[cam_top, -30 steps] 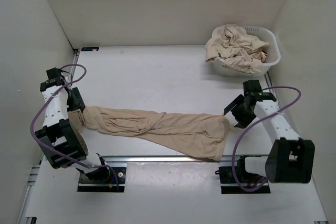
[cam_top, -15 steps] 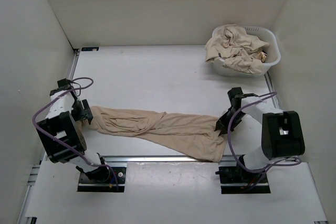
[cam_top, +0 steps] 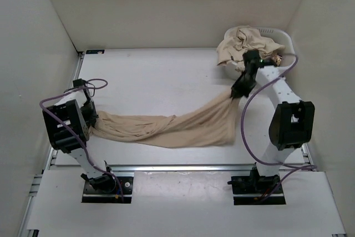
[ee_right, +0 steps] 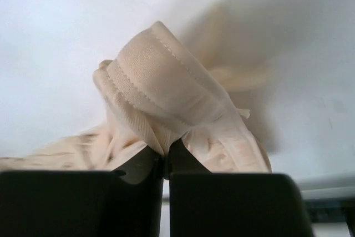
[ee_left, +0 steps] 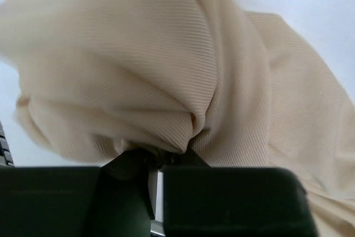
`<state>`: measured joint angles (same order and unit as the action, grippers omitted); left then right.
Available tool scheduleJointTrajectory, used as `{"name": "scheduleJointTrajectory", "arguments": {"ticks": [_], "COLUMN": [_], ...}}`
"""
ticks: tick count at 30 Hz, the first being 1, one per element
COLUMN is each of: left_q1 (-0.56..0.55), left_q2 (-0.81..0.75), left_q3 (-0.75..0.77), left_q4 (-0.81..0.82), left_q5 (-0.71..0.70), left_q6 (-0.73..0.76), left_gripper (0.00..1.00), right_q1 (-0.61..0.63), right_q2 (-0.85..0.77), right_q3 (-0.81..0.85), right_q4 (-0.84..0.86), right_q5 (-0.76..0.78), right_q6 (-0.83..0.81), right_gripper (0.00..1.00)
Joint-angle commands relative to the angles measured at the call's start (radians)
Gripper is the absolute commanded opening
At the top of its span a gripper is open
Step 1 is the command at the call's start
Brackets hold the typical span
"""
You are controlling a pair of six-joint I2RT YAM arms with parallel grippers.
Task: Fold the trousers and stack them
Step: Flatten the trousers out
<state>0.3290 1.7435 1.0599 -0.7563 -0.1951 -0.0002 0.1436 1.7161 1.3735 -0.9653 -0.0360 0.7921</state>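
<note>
Across the middle of the table [cam_top: 166, 76] the trousers [cam_top: 166, 129] stretch between both arms. The left hand [ee_left: 158, 158] is pinched tight on bunched fabric at one end, its fingertips buried in the folds. The right hand [ee_right: 165, 155] is clamped on a stitched band at the other end, near the white basket [cam_top: 287, 41]. The right arm cuts off the basket's front, and the beige heap [cam_top: 244, 45] inside cannot be counted.

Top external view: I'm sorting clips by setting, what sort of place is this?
Likely a robot lab cell: bare white walls enclose the table, two arms are bolted at its near edge, a laundry basket on it.
</note>
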Motion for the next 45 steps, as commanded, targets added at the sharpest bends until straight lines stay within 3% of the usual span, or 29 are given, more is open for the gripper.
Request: {"name": "scheduleJointTrajectory", "arguments": {"ticks": [1, 5, 7, 10, 14, 15, 19, 20, 21, 25, 29, 33, 38, 42, 45], "left_q1": [-0.001, 0.024, 0.036, 0.048, 0.058, 0.058, 0.068, 0.068, 0.08, 0.081, 0.071, 0.061, -0.089, -0.214, -0.255], "left_q2": [0.025, 0.002, 0.002, 0.002, -0.079, -0.11, -0.148, -0.148, -0.136, -0.089, -0.053, -0.018, 0.019, 0.06, 0.154], "left_q3": [0.08, 0.362, 0.472, 0.598, 0.494, 0.409, 0.241, 0.229, 0.229, 0.299, 0.279, 0.258, 0.328, 0.295, 0.273], "left_q4": [0.058, 0.049, -0.035, -0.162, -0.245, -0.256, -0.284, -0.284, -0.284, -0.34, -0.38, -0.305, -0.259, -0.143, -0.143], "left_q5": [-0.036, -0.046, -0.046, -0.027, -0.013, -0.013, -0.024, -0.024, -0.024, 0.052, 0.062, 0.074, 0.242, 0.206, 0.045], "left_q6": [0.0, 0.0, 0.0, 0.0, 0.0, 0.0, 0.0, 0.0, 0.0, 0.0, 0.0, 0.0, 0.0, 0.0, 0.0], "left_gripper": [0.14, 0.14, 0.14, 0.14, 0.14, 0.19, 0.65, 0.82, 0.85, 0.89, 0.9, 0.92, 0.95, 0.95, 0.94], "right_q1": [-0.019, -0.03, -0.039, -0.048, -0.07, -0.085, -0.101, -0.101, -0.101, -0.101, -0.101, -0.101, -0.11, -0.119, -0.119], "right_q2": [0.034, 0.068, 0.024, -0.16, -0.352, -0.381, -0.489, -0.489, -0.489, -0.48, -0.48, -0.51, -0.484, -0.475, -0.475], "right_q3": [0.4, 0.689, 0.679, 0.485, 0.155, 0.036, -0.224, -0.266, -0.302, -0.437, -0.47, -0.496, -0.508, -0.508, -0.508], "right_q4": [-0.11, -0.206, -0.231, -0.219, -0.17, -0.159, -0.083, -0.066, -0.052, -0.003, -0.003, -0.003, -0.003, -0.003, -0.015], "right_q5": [0.076, 0.113, 0.136, 0.183, 0.218, 0.219, 0.202, 0.202, 0.188, 0.188, 0.223, 0.255, 0.265, 0.265, 0.275], "right_q6": [-0.129, -0.183, -0.194, -0.185, -0.148, -0.133, -0.123, -0.123, -0.114, -0.126, -0.136, -0.136, -0.159, -0.159, -0.159], "right_gripper": [0.0, 0.0, 0.0, 0.0, 0.0, 0.0, 0.0, 0.0, 0.0, 0.0, 0.0, 0.0, 0.0, 0.0, 0.0]}}
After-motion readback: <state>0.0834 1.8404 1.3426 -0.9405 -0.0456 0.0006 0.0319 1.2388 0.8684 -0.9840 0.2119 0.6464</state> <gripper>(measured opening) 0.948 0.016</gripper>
